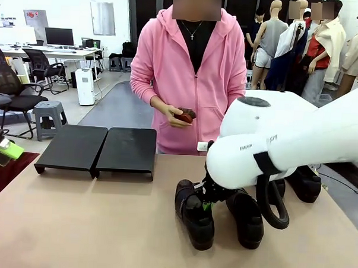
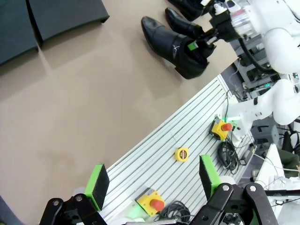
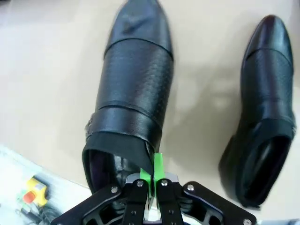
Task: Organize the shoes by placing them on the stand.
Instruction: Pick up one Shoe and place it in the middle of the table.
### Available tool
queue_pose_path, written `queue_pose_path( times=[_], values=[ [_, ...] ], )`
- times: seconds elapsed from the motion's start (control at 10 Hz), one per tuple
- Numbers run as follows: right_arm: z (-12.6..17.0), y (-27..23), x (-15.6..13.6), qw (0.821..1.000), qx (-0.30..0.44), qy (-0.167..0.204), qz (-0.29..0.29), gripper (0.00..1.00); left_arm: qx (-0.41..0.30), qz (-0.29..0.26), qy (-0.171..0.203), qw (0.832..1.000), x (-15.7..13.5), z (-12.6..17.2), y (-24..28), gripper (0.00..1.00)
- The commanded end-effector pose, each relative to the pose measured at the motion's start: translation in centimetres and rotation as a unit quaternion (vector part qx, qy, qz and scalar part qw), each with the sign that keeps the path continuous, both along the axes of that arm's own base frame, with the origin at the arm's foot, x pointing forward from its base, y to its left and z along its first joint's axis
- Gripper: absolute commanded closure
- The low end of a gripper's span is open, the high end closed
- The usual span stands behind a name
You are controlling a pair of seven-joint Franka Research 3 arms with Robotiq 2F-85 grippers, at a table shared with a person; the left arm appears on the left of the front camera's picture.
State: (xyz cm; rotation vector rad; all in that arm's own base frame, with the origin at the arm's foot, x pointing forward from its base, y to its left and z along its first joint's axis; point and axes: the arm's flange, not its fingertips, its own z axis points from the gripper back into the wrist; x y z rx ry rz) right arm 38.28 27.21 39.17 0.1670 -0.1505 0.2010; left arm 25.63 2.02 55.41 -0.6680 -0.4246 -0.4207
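Toward the table's [image 1: 74,230] near right edge, the front view showed us the right gripper [image 1: 207,201] pinching one shoe [image 1: 194,218] by its collar, a hold fit for lifting; the stand [image 1: 98,148] waited at the far left. From the left wrist, the left gripper [image 2: 152,180] hung released over the near edge. From the right wrist, that clenched grip bit the collar's rim, and a second shoe [image 3: 265,108] just beside looked likeliest to get bumped.

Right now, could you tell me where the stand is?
In the front view, the stand sits at the table's far edge, left of the person and the shoes.
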Motion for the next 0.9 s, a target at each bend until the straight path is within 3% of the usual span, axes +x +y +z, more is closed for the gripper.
queue_pose_path(
  times=[0.0, 0.1, 0.4, 0.7, 0.8],
  values=[
    [3.6, 0.1, -2.3, 0.998, 0.044, 0.037, -0.009, 1.00, -0.011, -0.008, -0.006, 1.000, 0.1, 0.0, 0.1, 0.00],
    [3.7, 2.6, -3.5, 0.995, 0.097, 0.027, 0.002, 1.00, -0.011, -0.008, -0.006, 1.000, 0.1, 0.0, 0.1, 0.00],
    [1.6, 8.6, -3.9, 0.977, 0.197, -0.011, -0.084, 1.00, -0.011, -0.008, -0.006, 1.000, 0.1, 0.0, 0.1, 0.00],
    [-2.6, 13.2, -3.4, 0.984, 0.160, 0.012, -0.081, 1.00, -0.011, -0.008, -0.006, 1.000, 0.1, 0.0, 0.1, 0.00],
    [-4.3, 14.4, -3.7, 0.987, 0.140, 0.041, -0.062, 1.00, -0.011, -0.008, -0.006, 1.000, 0.1, 0.0, 0.1, 0.00]
  ],
)
